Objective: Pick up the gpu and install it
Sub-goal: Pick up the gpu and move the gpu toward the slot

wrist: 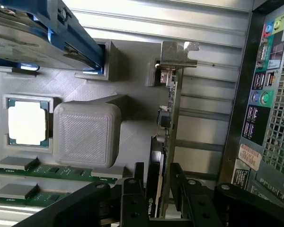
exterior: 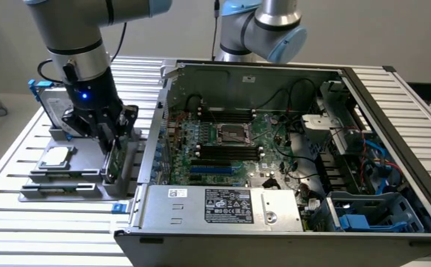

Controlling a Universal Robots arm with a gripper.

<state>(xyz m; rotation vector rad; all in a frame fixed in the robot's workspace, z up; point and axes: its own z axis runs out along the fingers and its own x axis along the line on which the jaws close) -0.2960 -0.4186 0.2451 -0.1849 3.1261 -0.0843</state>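
The gpu (exterior: pixel 114 162) stands on edge in a slot of the grey parts holder (exterior: pixel 67 192), at the exterior view's left of the open computer case (exterior: pixel 393 167). In the wrist view the gpu (wrist: pixel 166 118) shows edge-on: a thin green board with a black cooler on one face and a metal bracket (wrist: pixel 178 53) at its far end. My gripper (exterior: pixel 113 138) is lowered over the card. It is open, with one of its black fingers (wrist: pixel 132 198) on each side of the board. The gripper (wrist: pixel 156 189) straddles the card's near end.
The holder also carries a silver square chip (wrist: pixel 27 122), a grey textured block (wrist: pixel 86 133), two memory sticks (wrist: pixel 47 171) and a hard drive with blue rails (wrist: pixel 52 28). The case's rear ports (wrist: pixel 270 94) sit close beside the card. The motherboard (exterior: pixel 230 147) lies exposed inside.
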